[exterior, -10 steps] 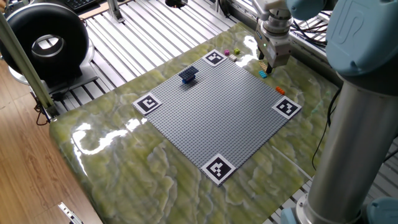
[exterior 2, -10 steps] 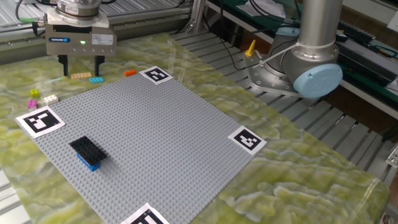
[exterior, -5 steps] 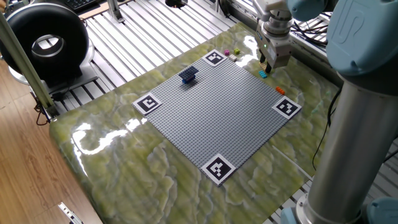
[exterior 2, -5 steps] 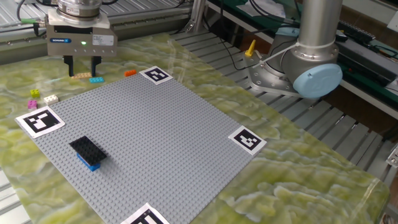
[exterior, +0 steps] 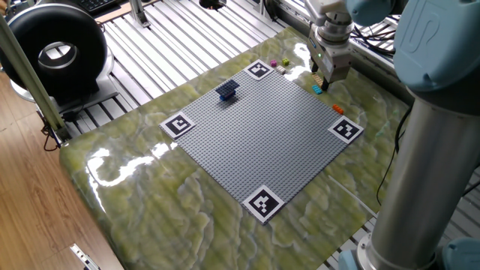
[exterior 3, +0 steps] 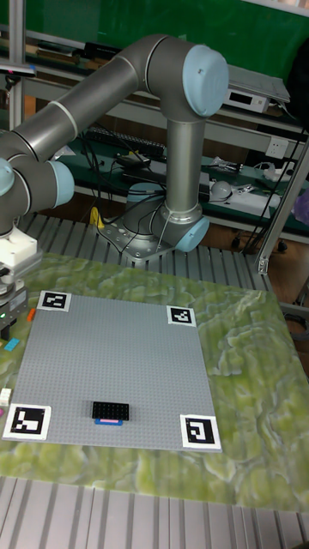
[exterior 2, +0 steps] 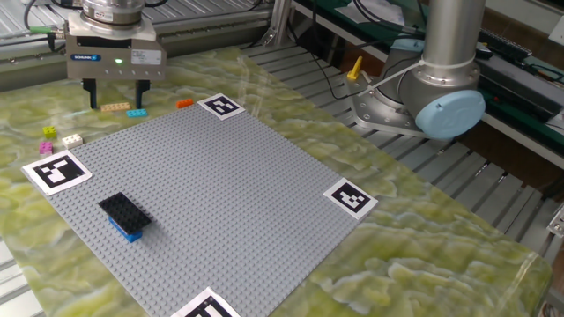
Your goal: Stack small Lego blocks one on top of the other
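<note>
Pincer (exterior 2: 115,93) and tan brick (exterior 2: 115,107) are the pair that matters to us: the pincer hangs over the far edge of the worktop (exterior 2: 423,238) with its two fingers spread wide and nothing between them, and the tan brick lies right under the gap, a little below the fingertips. We read the brick's long axis as running roughly from one finger toward the other, though it is too small for us to be sure, so we judge the jaws may need a turn about the wrist before dropping straight down. Just beside the tan brick, on the side toward the orange brick (exterior 2: 184,103), lies the cyan brick (exterior 2: 137,113), close enough that we think a finger could nudge it on the descent. The magenta (exterior 2: 46,147), yellow-green (exterior 2: 48,131) and cream (exterior 2: 71,139) bricks sit apart near a corner marker (exterior 2: 55,170). On the grey baseplate (exterior 2: 220,194) a black brick already sits on a pink one, which sits on a blue one (exterior 2: 124,215), well away from the pincer, and we take that stack as the likely goal.
</note>
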You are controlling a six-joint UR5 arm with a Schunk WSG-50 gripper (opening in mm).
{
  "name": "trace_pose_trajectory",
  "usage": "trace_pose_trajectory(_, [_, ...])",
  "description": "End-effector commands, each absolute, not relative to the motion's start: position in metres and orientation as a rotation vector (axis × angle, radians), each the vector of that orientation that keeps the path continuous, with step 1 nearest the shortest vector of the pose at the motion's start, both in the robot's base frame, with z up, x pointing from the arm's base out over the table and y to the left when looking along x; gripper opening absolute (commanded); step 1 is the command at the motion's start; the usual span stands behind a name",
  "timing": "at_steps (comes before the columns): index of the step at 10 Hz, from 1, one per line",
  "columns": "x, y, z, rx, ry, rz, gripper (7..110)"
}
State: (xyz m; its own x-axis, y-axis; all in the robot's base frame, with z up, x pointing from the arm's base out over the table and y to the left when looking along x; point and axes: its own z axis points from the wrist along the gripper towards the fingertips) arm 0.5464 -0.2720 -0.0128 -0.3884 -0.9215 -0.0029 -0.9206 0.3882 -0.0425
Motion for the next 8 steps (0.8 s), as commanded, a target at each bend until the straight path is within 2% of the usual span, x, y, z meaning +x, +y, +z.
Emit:
trace_pose_trajectory(1, [0.5465,-0.2726,-0.0127,-1.713,2.595,-0.044,66])
trace_pose_trajectory(4, [0.5425,-0.2681,-0.013,-1.71,2.6,-0.005,66])
trace_pose_trajectory(5, [0.5421,-0.2688,-0.0131,-1.709,2.603,-0.008,44])
trace_pose_trajectory(8, [0.5429,-0.2711,-0.0131,-1.711,2.605,-0.023,44])
